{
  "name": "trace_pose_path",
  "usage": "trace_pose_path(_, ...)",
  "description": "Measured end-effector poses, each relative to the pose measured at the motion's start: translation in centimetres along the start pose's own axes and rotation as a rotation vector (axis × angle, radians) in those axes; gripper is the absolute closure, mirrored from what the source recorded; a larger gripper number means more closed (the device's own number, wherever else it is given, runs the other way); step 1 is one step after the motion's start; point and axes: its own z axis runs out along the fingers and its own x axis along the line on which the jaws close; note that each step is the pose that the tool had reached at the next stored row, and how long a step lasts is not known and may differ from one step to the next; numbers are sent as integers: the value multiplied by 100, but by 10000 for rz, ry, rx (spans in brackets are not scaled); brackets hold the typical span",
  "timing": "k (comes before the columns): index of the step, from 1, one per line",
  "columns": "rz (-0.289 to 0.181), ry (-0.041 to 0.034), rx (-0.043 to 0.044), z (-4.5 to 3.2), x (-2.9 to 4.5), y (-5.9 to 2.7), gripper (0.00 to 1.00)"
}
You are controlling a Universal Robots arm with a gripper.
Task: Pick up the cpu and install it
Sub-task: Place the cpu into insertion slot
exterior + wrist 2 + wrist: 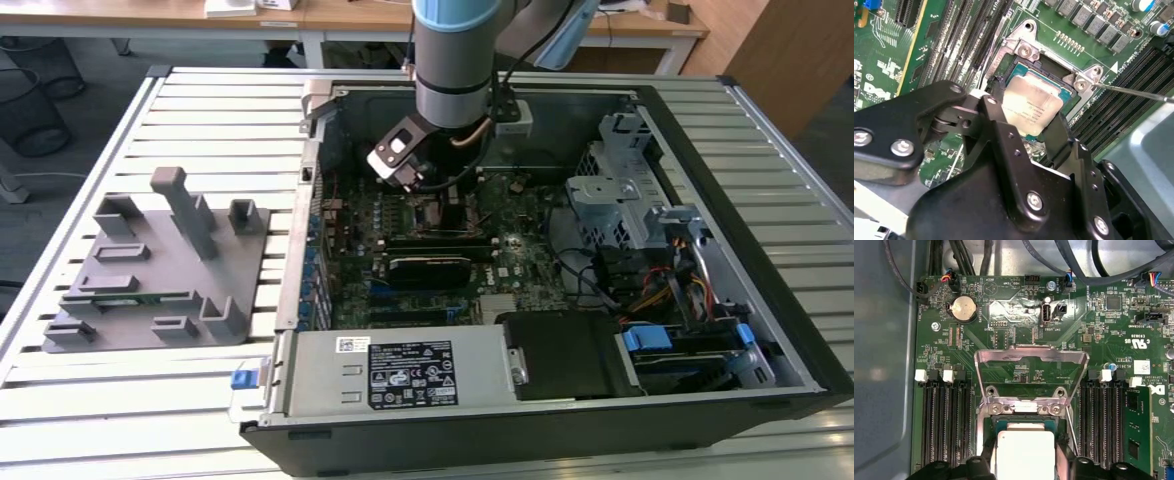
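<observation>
The cpu [1030, 106], a small square chip with a dull silver top, lies level in or just over the open socket [1026, 50] on the green motherboard; I cannot tell whether it is fully seated. It also appears as a pale square, the cpu [1025, 450], in the first wrist view. My gripper [1029, 122] straddles it, black fingers [996, 117] pressed against two opposite edges, so it looks shut on the chip. In the exterior view the gripper [427, 185] reaches down into the open computer case over the board's middle.
The socket's metal load plate [1031, 360] stands raised, its thin lever [1134, 92] to one side. Memory slots flank the socket, one holding a stick [1136, 425]. A grey fixture [160, 270] lies on the exterior view's left; power supply [400, 370] and drive cage [627, 200] crowd the case.
</observation>
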Motion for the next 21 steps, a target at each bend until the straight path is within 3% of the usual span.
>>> trace_pose_path(1, 1, 3, 0, 1, 1, 0, 45)
trace_pose_path(2, 1, 1, 2, 1, 0, 0, 39)
trace_pose_path(6, 1, -9, 7, -16, -2, 0, 39)
trace_pose_path(12, 2, -8, 6, -99, 0, 4, 39)
trace_pose_path(17, 1, -7, 7, -176, 1, 8, 53)
trace_pose_path(20, 2, -8, 9, -203, 1, 9, 71)
trace_pose_path(21, 2, -7, 12, -212, 2, 9, 71)
